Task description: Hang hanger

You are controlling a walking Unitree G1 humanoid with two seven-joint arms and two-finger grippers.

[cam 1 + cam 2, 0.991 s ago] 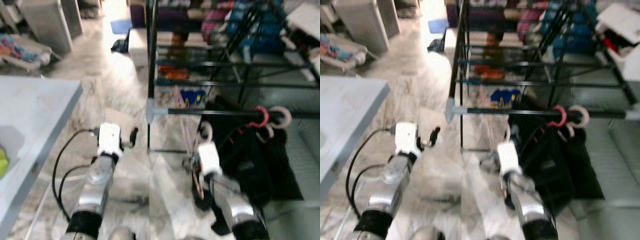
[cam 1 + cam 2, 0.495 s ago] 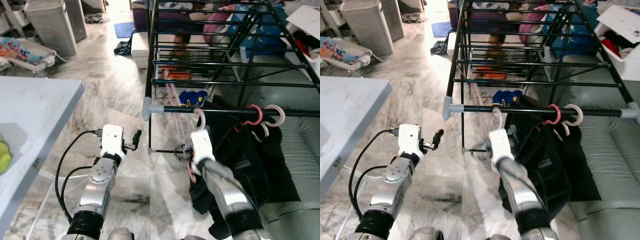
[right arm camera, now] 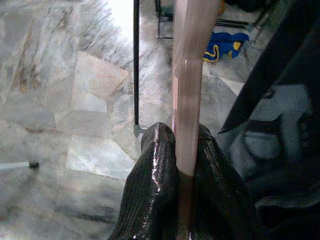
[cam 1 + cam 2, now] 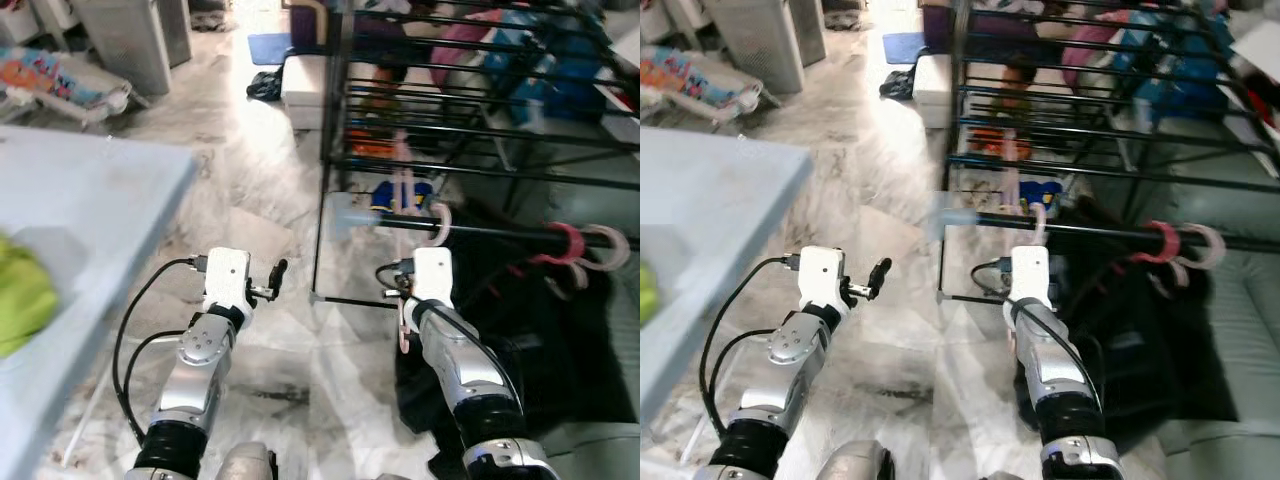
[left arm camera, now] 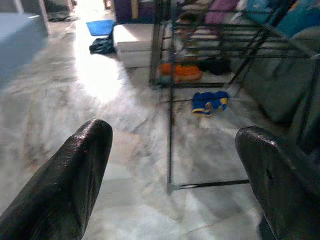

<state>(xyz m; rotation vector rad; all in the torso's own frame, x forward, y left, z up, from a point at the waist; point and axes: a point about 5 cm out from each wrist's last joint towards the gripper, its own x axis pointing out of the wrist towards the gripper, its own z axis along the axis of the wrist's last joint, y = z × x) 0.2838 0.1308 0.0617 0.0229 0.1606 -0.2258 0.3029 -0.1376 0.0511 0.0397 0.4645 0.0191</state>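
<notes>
Currently the right gripper (image 3: 177, 165) is raised at approx. 12 o'clock from the robot's chest, forearm extended fwd and slightly up, fingers (image 3: 155, 180) clamped together on the pink hanger (image 3: 187, 85). Hanger: translucent pink plastic, flat slim stem, curved hook (image 4: 437, 222) at top. Hook sits at the black rail (image 4: 480, 233) of the drying rack (image 4: 440, 110), approx. 1 o'clock from the gripper; whether it rests on the rail cannot be confirmed. Rack: thin black metal tubes w/ grey plastic end joint (image 4: 338, 212). Further along the rail, at 3 o'clock, a red hook (image 4: 568, 243) and a pale hook (image 4: 610, 245) carry dark garments (image 4: 520, 330). Left gripper (image 5: 170, 165) is held fwd at mid height, fingers (image 5: 75, 175) wide apart, holding nothing, over glossy marble floor (image 4: 260, 200). Table (image 4: 90, 230), pale blue, smooth, lies at 9 o'clock.
</notes>
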